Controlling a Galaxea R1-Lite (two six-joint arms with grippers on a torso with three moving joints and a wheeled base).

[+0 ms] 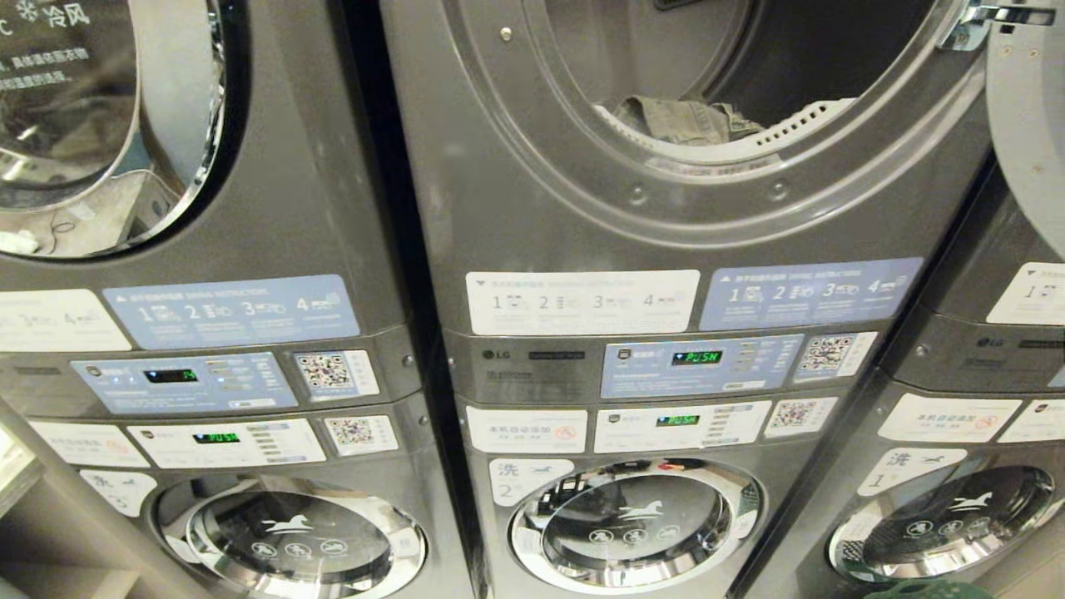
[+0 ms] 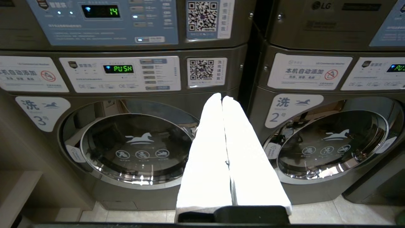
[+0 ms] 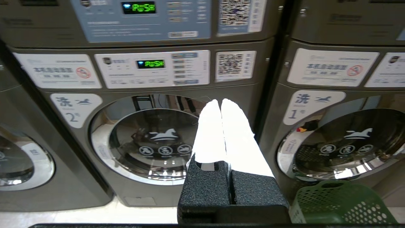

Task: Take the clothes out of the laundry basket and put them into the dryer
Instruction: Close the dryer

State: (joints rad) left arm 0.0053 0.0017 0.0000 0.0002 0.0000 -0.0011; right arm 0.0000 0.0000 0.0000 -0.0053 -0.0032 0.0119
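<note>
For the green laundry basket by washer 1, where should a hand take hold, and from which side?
Grip the green laundry basket at the cut-out handle in its near rim, coming from above: the basket stands upright on the floor, mouth up. The perforated walls below offer no edge to pinch.

I see grey metallic machine fronts [image 1: 532, 225] carrying pale blue and white instruction labels [image 1: 811, 293], black-and-white QR code stickers [image 1: 828, 353] and green lit displays [image 1: 696, 358]. The garment [image 1: 686, 121] inside the open dryer drum [image 1: 749, 83] is olive-khaki, lying on a white perforated rim. The laundry basket [image 3: 338, 204] is green with a pattern of small round holes, and both the left gripper [image 2: 222, 98] and right gripper [image 3: 220, 102] have white fingers, the right on speckled black mounts.
</note>
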